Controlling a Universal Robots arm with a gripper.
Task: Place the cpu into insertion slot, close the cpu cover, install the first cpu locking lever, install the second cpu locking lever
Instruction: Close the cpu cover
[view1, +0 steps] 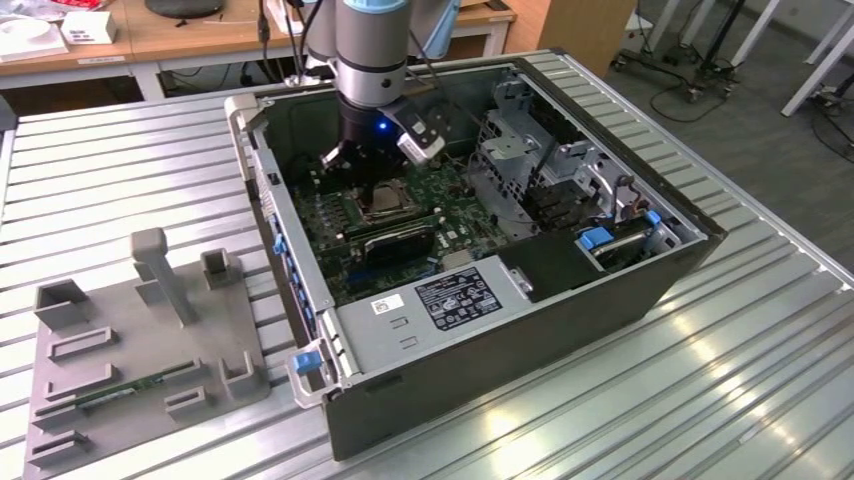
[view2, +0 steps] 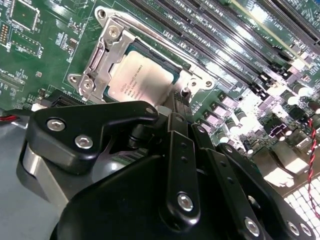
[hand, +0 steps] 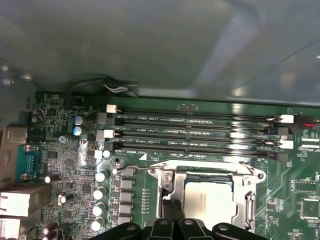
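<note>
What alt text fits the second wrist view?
The silvery cpu lies in the window of the flat-lying cpu cover on a green circuit board. The black end effector looms in the foreground, close to the cover's edge. Long memory slots run beyond.

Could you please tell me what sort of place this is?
Probably a robotics lab or workshop: an open black desktop computer case sits on a ribbed silver metal worktable, with light wooden desks behind.
</note>
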